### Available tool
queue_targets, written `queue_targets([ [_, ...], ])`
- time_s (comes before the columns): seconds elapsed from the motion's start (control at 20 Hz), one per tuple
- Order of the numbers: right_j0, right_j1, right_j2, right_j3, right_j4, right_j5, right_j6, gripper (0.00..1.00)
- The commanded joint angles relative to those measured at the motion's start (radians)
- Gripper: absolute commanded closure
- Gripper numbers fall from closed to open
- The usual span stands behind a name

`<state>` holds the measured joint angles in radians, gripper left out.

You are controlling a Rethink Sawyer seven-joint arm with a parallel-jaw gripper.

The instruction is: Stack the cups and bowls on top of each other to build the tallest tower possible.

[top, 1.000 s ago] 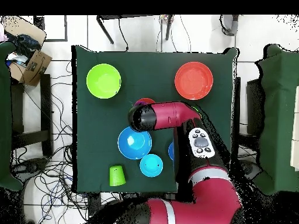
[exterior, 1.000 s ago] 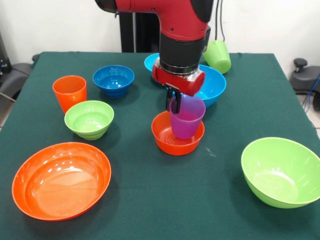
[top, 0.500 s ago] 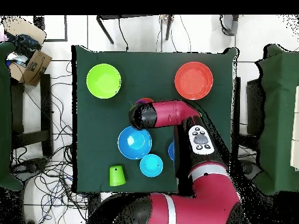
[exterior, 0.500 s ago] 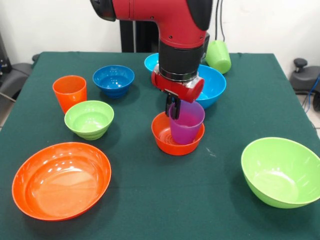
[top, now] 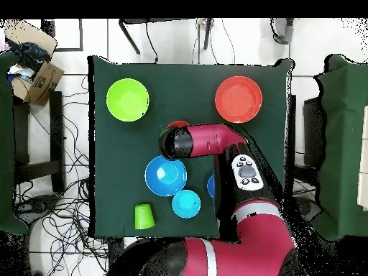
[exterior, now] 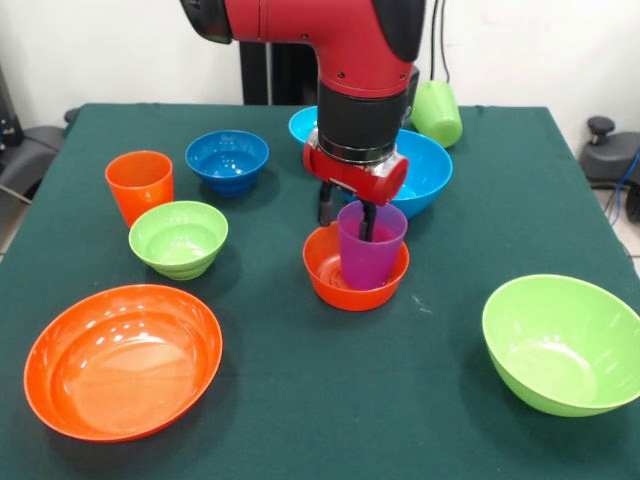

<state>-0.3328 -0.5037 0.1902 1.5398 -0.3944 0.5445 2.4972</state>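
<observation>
The purple cup [exterior: 370, 250] stands upright inside the small orange bowl [exterior: 335, 280] at mid table. My gripper [exterior: 347, 213] is open right over the cup, one finger outside its rim and the other finger [exterior: 368, 222] inside it. The orange cup [exterior: 139, 185] stands at the left. The lime green cup [exterior: 435, 112] lies on its side at the back; it also shows in the overhead view [top: 144, 215]. In the overhead view my arm [top: 201, 141] hides the gripper and the purple cup, and only a sliver of the small orange bowl [top: 178, 124] shows.
A dark blue bowl [exterior: 227, 160], a small green bowl [exterior: 178, 238] and a large orange bowl [exterior: 122, 360] are on the left. A large green bowl [exterior: 562, 342] is at the front right. A large light blue bowl [exterior: 428, 172] and a small light blue bowl [exterior: 298, 125] sit behind my gripper.
The purple cup went down into the small orange bowl and now stands straight. My fingers, shut on its rim before, have spread apart and let it go.
</observation>
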Motion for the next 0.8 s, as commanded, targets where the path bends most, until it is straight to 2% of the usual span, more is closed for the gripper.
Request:
queue_targets([
  [0.05,0.009,-0.007,0.035,0.002,-0.082,0.031,-0.150,0.00],
  [0.6,-0.001,-0.130,0.083,0.066,-0.014,0.076,-0.147,0.00],
  [0.8,-0.008,-0.154,0.100,0.075,-0.001,0.087,-0.152,0.00],
])
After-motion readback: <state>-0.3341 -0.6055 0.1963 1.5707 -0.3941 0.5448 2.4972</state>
